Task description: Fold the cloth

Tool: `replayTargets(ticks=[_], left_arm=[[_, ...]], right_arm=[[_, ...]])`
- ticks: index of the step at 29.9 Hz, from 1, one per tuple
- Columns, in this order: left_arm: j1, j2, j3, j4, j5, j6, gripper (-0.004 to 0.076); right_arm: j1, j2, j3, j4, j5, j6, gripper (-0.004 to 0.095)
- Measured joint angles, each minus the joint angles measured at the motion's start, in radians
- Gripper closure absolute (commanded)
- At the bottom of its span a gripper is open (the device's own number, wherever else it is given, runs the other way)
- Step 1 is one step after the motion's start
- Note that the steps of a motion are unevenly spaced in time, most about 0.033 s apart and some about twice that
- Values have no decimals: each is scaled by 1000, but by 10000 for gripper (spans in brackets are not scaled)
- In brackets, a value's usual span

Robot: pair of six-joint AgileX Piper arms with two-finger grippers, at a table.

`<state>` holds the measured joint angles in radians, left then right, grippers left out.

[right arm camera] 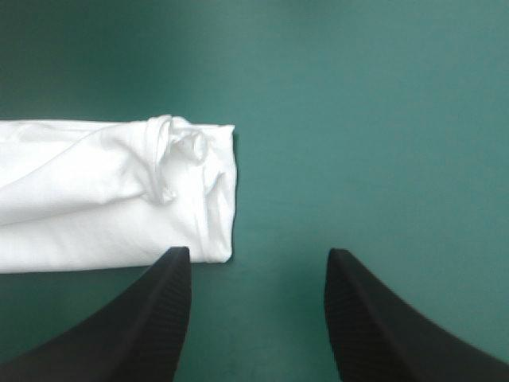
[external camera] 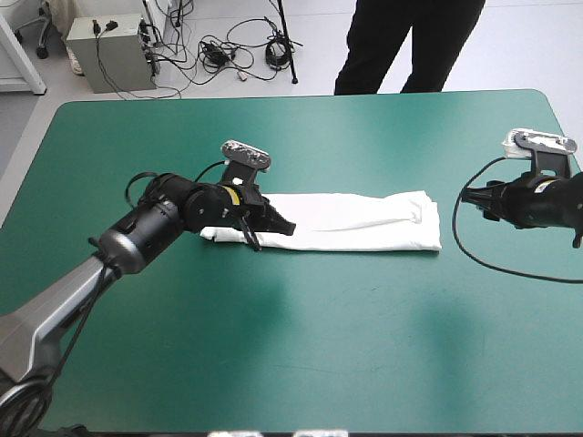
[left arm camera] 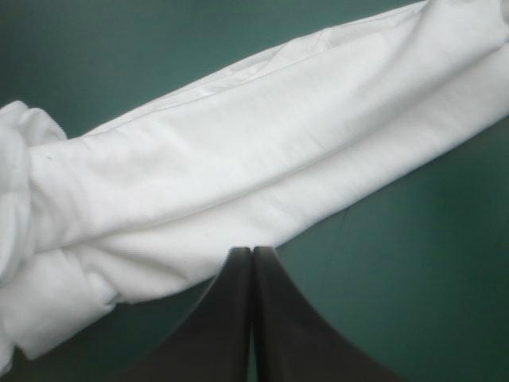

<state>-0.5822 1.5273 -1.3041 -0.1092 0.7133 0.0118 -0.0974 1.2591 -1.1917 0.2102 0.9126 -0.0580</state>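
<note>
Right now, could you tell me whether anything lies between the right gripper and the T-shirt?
Nothing visible does. The right gripper hangs open just off the folded end of the T-shirt, with only bare teal-green table cover between them.

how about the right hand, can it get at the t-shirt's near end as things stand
Probably yes: the right hand is open, the T-shirt lies just ahead of it, with only bare teal-green cover between.

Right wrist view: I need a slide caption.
Open right gripper poised just off the end of the folded white T-shirt on the teal-green cover.
</note>
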Motion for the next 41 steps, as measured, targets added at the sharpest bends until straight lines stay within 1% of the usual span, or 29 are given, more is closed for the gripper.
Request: replayTargets(ticks=[2,5,7,8,12,18,20,24,26,33,41], left_arm=[[0,63,-26,-40,-1,44,733],[-3,155,-69,-120,-1,119,733],[-4,222,-107,-158,-2,141,733],[-5,249,-128,-168,-2,149,733],[-6,387,-222,-187,19,163,733],[-6,549,-363,-193,91,165,733],[-6,568,-398,-194,109,165,733],[-6,587,-429,-194,138,165,733],[-6,587,-431,-194,140,163,733],[-6,589,-440,-192,151,163,733],[-6,590,-441,-192,159,163,733]], right_arm=[[-77,39,0,144,28,-128,416],[-147,90,0,304,40,-278,416],[-169,118,0,383,46,-354,416],[-173,131,-1,401,49,-383,416],[-174,176,-1,431,67,-428,416],[-175,203,-1,451,70,-477,415],[-175,204,-1,457,72,-484,399],[-175,228,-1,464,72,-493,315],[-172,257,-2,465,75,-494,297],[-125,406,-2,482,76,-530,292],[-101,566,-2,562,46,-606,292]])
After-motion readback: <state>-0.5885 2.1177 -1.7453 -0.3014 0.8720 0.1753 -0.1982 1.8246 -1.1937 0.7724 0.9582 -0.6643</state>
